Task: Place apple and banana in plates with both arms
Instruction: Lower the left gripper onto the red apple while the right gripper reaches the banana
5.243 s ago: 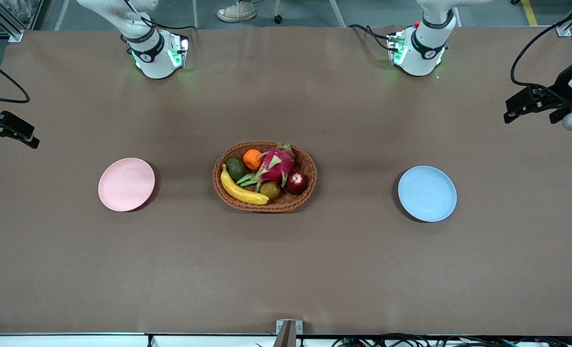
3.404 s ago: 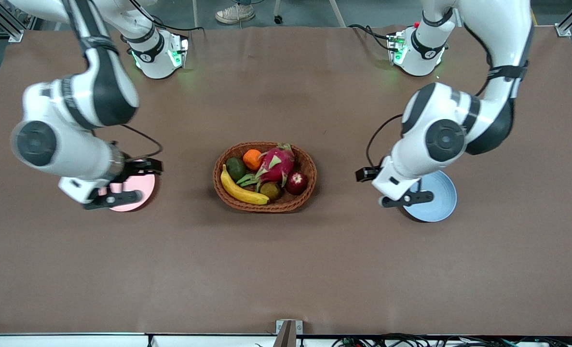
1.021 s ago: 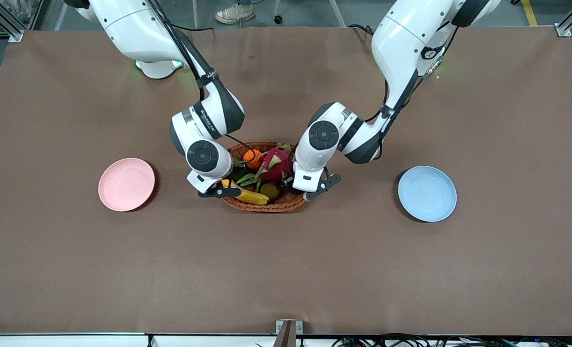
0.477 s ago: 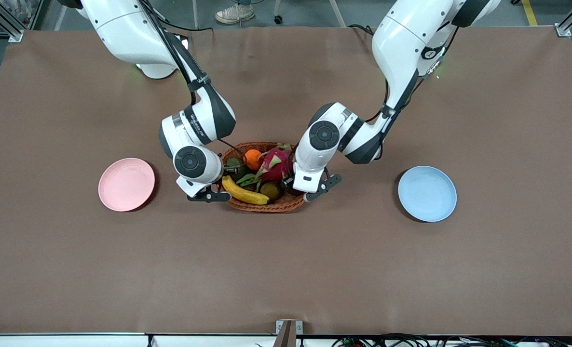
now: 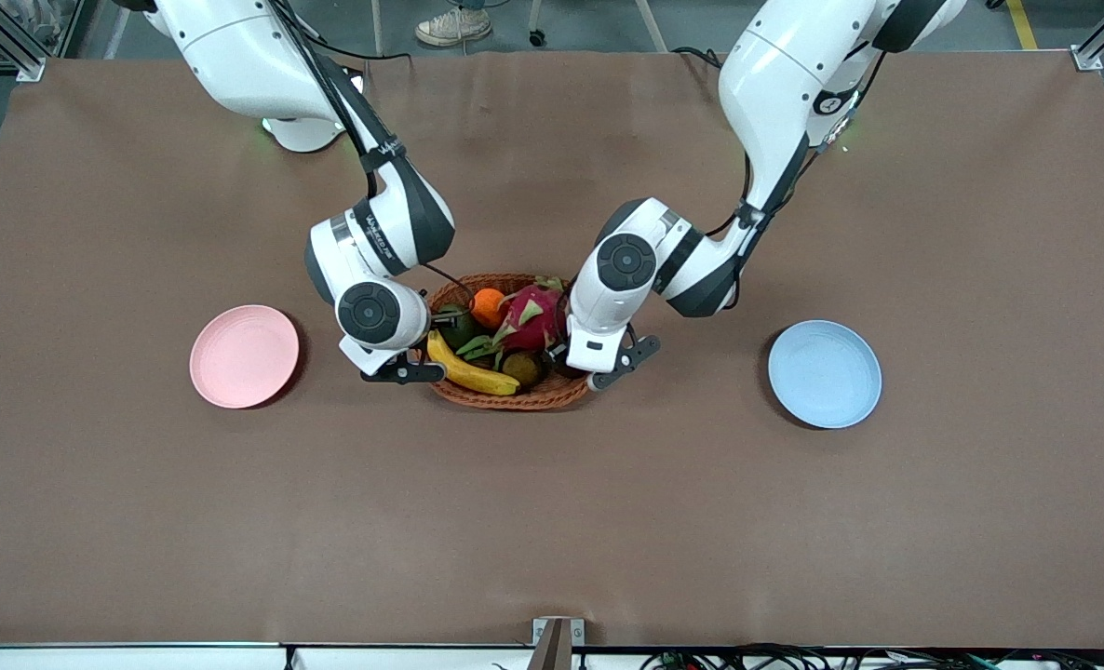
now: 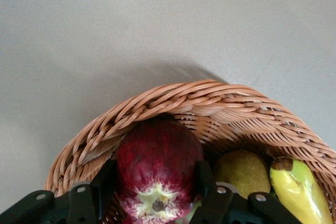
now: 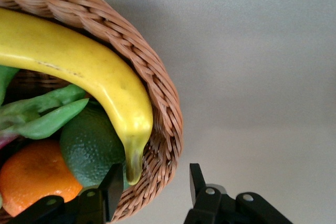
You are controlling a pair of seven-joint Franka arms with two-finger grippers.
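Observation:
The dark-red apple point(image 6: 157, 169) lies in the wicker basket point(image 6: 210, 98), against its rim at the left arm's end. My left gripper point(image 6: 156, 184) is shut on it, one finger pressed to each side. The yellow banana point(image 5: 470, 371) lies along the basket's rim nearest the front camera. My right gripper point(image 7: 155, 179) is open and straddles the rim point(image 7: 157, 93) at the banana's point(image 7: 79, 61) dark tip, one finger inside the basket, one outside. The pink plate point(image 5: 244, 356) and the blue plate point(image 5: 825, 374) lie bare at the two ends of the table.
The basket also holds a pink dragon fruit point(image 5: 535, 316), an orange point(image 5: 488, 304), an avocado point(image 5: 457, 327) and a kiwi point(image 5: 521, 368). Both white arms lean in over the basket from the table's back edge.
My right gripper has shifted from over the banana toward the basket's pink-plate end and narrowed slightly. The left gripper has stayed on the apple.

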